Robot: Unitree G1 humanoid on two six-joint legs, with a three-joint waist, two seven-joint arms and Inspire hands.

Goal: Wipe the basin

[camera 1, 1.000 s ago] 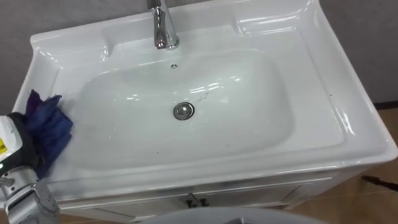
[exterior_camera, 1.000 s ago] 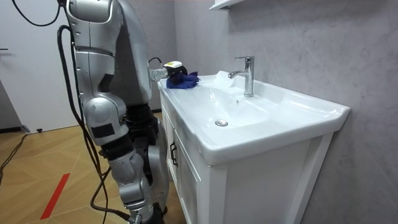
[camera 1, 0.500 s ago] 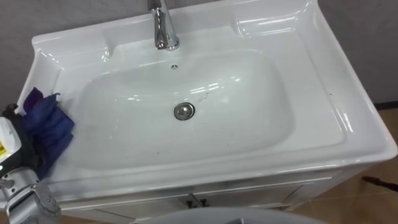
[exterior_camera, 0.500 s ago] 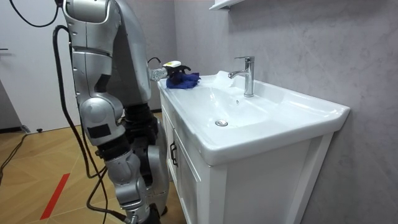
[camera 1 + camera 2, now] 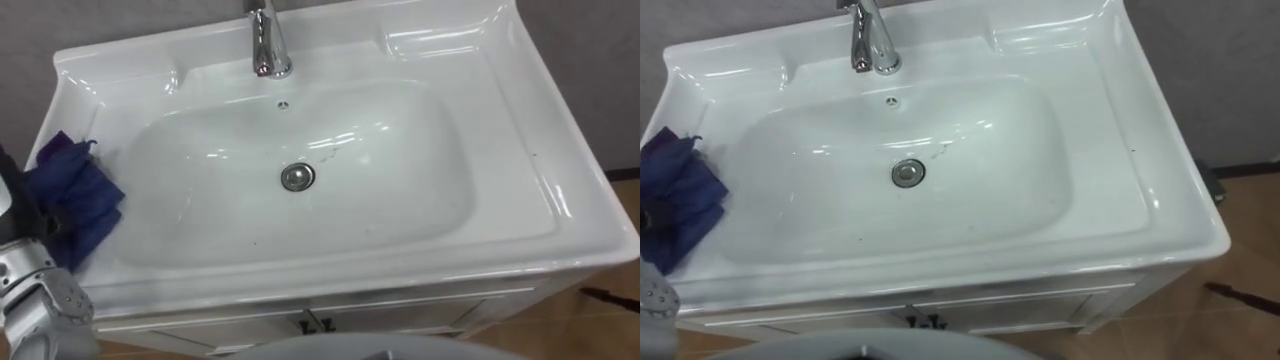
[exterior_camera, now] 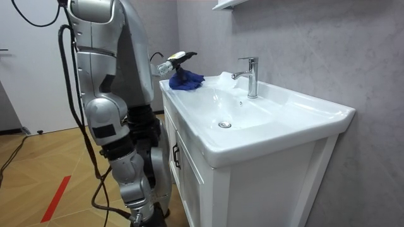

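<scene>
A white basin (image 5: pixel 330 235) has a chrome faucet (image 5: pixel 266 45) at the back and a round drain (image 5: pixel 297 177) in the middle. A crumpled dark blue cloth (image 5: pixel 75 200) lies on the basin's left rim, partly over the bowl's edge. In the room view my left hand (image 6: pixel 178 58) is raised just above the cloth (image 6: pixel 187 80), fingers straight, apart from it and holding nothing. I stand upright at the front of the vanity, at its left end.
The basin sits on a white cabinet (image 6: pixel 189 183) against a grey wall (image 6: pixel 315 44). A wooden floor (image 6: pixel 44 170) lies behind me. A dark thing (image 5: pixel 610 293) lies on the floor at the lower right.
My left hand has let go of the blue cloth, straightened its fingers and lifted off it. The cloth stays on the left rim.
</scene>
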